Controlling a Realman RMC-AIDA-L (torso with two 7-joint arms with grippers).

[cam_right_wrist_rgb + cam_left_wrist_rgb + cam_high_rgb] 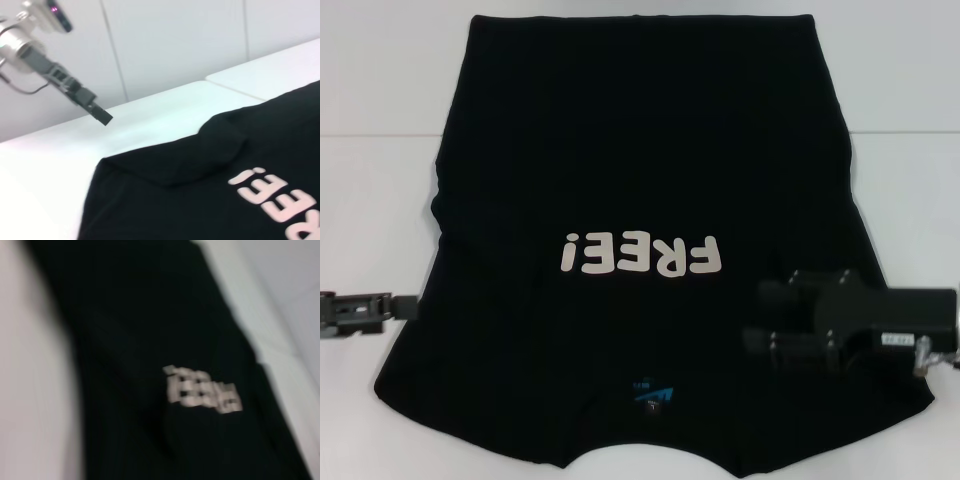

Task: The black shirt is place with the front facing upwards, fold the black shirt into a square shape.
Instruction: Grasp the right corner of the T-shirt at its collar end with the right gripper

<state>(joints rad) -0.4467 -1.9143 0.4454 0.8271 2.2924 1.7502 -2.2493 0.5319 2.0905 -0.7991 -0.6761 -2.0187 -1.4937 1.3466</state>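
Right tool (782, 315) hovers over black shirt's (640, 150) right shoulder, fingers apart, gripping nothing | left tool (405, 305) off shirt's left edge, state unclear | shirt flat on counter (380, 100), print up, sleeves tucked | risk: single-layer pinch skews fold

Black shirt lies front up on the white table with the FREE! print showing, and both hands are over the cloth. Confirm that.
Not quite. Only the right hand is over the black shirt. The head view shows the left hand beside the shirt's edge, over the white table. The rest stands: front up, FREE! print showing.
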